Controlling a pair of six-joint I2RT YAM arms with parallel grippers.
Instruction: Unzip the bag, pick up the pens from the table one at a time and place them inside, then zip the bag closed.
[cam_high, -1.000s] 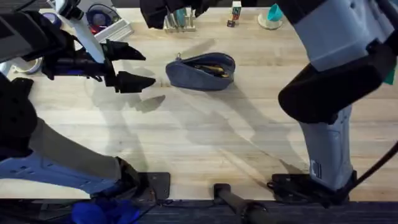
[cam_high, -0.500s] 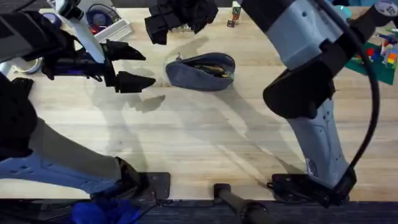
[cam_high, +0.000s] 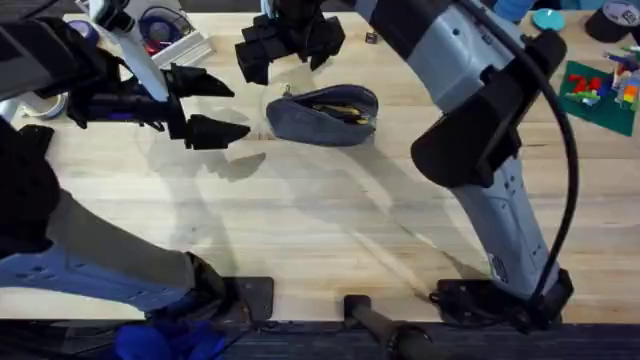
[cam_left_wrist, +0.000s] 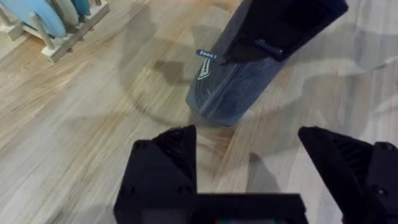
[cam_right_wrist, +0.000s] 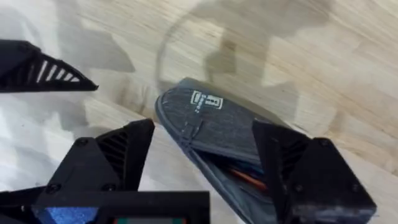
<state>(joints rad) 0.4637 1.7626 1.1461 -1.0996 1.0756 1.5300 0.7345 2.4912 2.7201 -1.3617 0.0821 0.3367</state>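
Note:
The blue-grey bag lies on the table at the back middle, unzipped, with pens showing in the opening. My right gripper hangs open just above the bag's left end, where the zipper pull sticks up. In the right wrist view the bag sits between the spread fingers of the right gripper, with an orange pen inside. My left gripper stands open left of the bag, apart from it. The left wrist view has the bag beyond the left gripper.
A rack with upright items and a clear container stand at the table's back left. A green mat with bricks lies at the far right. Bare wood runs across the table's middle and front.
My right arm has come down, bringing its gripper over the bag's zipper end. The left arm and the bag have stayed still.

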